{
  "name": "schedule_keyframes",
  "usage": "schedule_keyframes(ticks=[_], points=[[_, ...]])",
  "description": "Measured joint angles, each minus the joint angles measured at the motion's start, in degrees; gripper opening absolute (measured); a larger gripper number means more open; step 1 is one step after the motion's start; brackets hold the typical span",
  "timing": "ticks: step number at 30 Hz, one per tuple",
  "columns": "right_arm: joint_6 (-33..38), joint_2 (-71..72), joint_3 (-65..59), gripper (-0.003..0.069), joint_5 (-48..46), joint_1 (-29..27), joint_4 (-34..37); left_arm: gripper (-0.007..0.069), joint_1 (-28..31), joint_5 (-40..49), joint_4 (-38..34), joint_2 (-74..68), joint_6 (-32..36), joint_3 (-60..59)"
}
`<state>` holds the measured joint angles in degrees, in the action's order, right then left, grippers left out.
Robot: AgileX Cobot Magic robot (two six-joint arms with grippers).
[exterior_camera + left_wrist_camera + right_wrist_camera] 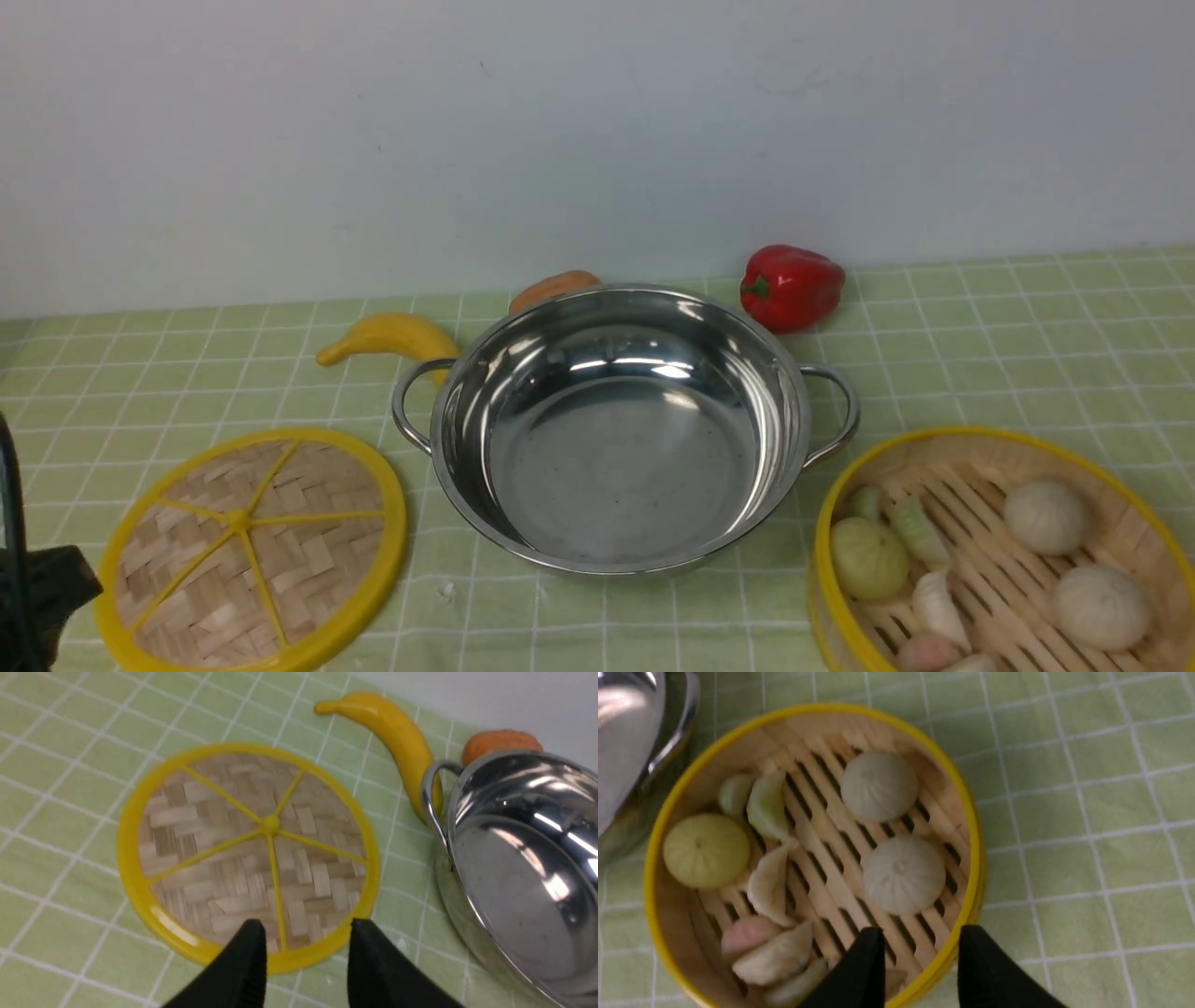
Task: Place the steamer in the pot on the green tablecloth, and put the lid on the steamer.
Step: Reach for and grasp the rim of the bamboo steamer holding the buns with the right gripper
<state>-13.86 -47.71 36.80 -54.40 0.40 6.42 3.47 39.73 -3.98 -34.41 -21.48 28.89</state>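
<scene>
Lid (252, 551), pot (616, 467) and steamer (990, 435) lay apart on the green tablecloth (1027, 317).
Left fingers (238, 966) hung open and empty over the lid's rim; a banana (392, 338) and red pepper (792, 285) sat behind the pot; right fingers (859, 970) hung open over the steamer's rim.

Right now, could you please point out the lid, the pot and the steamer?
lid (317, 551), front view, woven face.
pot (616, 476), front view, bare floor.
steamer (991, 567), front view, bare slats.
</scene>
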Motion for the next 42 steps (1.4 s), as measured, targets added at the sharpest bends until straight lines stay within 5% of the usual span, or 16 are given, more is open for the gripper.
schedule_keyframes(ticks=[10, 27, 29, 32, 42], points=[[2.1, -19.0, 0.6, 0.0242, 9.2, 0.0, -1.8, 0.0243, 0.0, 10.6, -1.1, -1.0, 2.7, 0.0], [-0.6, -40.7, 6.0, 0.0232, 15.8, 0.0, -6.7, 0.0243, 0.0, 11.8, -1.1, -1.1, 6.3, 0.0], [-0.6, -41.9, 6.2, 0.0202, 15.8, 0.0, -6.8, 0.0243, 0.0, 11.9, -1.1, -1.1, 7.0, 0.0], [-0.3, -42.8, 7.1, 0.006, 14.3, 0.0, -8.2, 0.0243, 0.0, 11.9, -1.1, -1.1, 7.9, 0.0], [0.1, -39.3, 13.4, 0.0062, 0.4, 0.0, -12.8, 0.0243, 0.0, 12.5, -1.1, -1.1, 8.5, 0.0]])
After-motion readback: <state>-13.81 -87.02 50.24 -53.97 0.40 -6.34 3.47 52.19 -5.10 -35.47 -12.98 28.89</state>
